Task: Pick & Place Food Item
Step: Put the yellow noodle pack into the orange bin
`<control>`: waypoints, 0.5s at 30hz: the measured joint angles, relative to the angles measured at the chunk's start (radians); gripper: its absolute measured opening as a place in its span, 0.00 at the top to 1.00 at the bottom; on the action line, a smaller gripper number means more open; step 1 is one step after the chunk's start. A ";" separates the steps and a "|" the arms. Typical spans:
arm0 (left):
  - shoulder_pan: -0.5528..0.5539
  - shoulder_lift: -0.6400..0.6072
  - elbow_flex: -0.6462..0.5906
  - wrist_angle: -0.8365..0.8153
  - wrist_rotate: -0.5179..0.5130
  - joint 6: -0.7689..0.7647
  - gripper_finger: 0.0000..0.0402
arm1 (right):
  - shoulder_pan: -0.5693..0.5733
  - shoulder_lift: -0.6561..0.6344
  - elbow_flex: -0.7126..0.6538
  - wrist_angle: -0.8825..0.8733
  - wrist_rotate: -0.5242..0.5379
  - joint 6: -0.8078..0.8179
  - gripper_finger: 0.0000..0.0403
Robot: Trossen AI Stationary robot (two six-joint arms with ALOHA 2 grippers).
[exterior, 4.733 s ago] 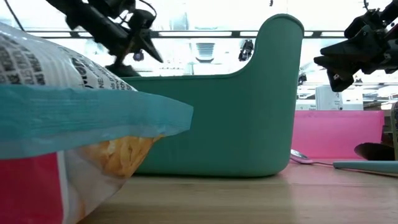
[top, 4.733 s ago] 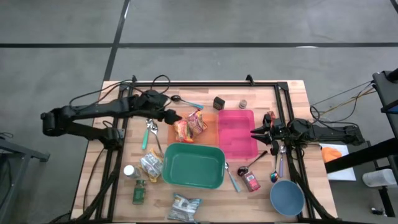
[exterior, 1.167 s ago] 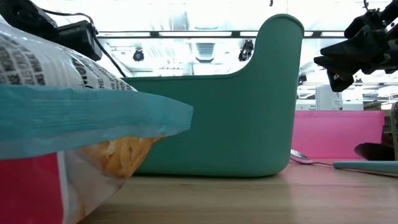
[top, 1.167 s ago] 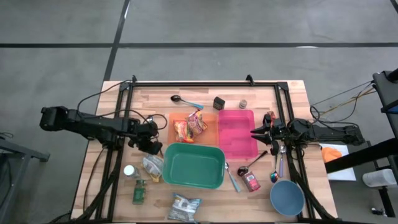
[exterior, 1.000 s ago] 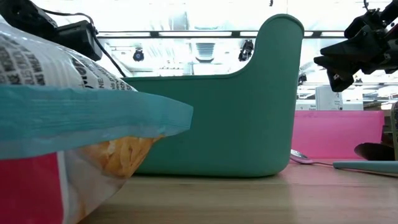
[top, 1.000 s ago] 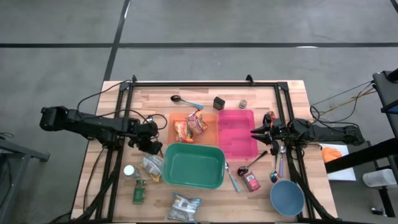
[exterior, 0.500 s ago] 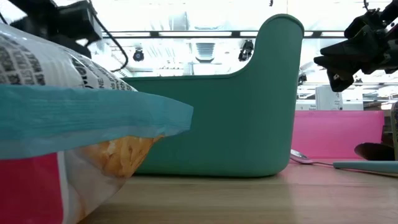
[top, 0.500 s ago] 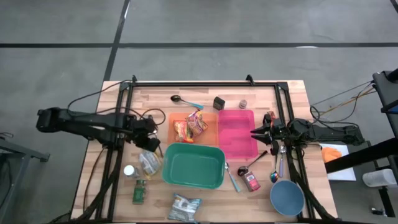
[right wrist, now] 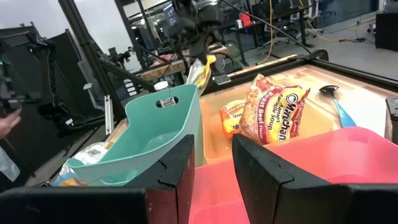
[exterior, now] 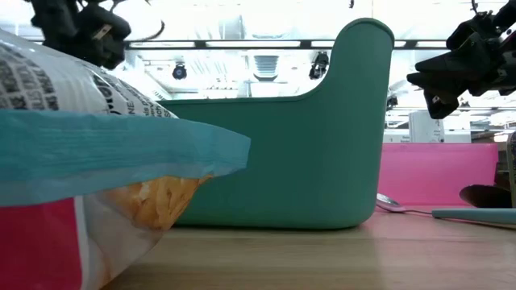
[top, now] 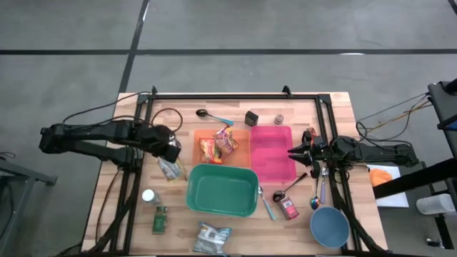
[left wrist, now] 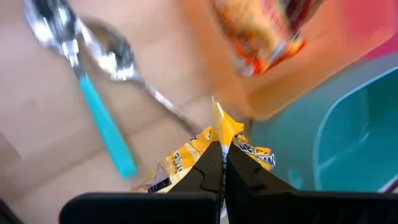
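Note:
My left gripper hangs over the table just left of the orange tray, shut on a yellow-and-silver snack packet. The right wrist view shows that packet dangling beyond the teal bin. Two noodle packets lie flat in the orange tray. My right gripper waits at the pink tray's right edge, pointing level, open with nothing between its fingers. My left gripper pinches the snack packet's top edge between its two fingers, coming from above and slanting down. A yellow corner of the packet sticks up past the fingertips. The rest hangs below them, lifted clear of the table.
Two spoons lie on the wood under the left gripper. A small bottle, a green packet and a snack bag lie near the front edge. At the right are a red can and a blue bowl.
My left gripper has moved left and slightly toward the table's front edge, tipping less steeply, still shut on the snack packet. The packet, which lay on the table beside the teal bin's left end, now hangs lifted clear below the fingers.

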 joint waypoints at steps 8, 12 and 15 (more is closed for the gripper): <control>0.000 0.000 0.152 -0.004 -0.310 0.047 0.99 | 0.000 0.000 0.000 0.000 0.000 0.000 0.73; 0.000 0.000 0.203 0.087 -0.403 0.170 0.99 | 0.000 0.000 0.000 0.000 0.000 0.000 0.73; 0.000 0.000 0.215 0.220 -0.423 0.295 0.99 | 0.000 0.000 0.000 0.000 0.000 0.000 0.73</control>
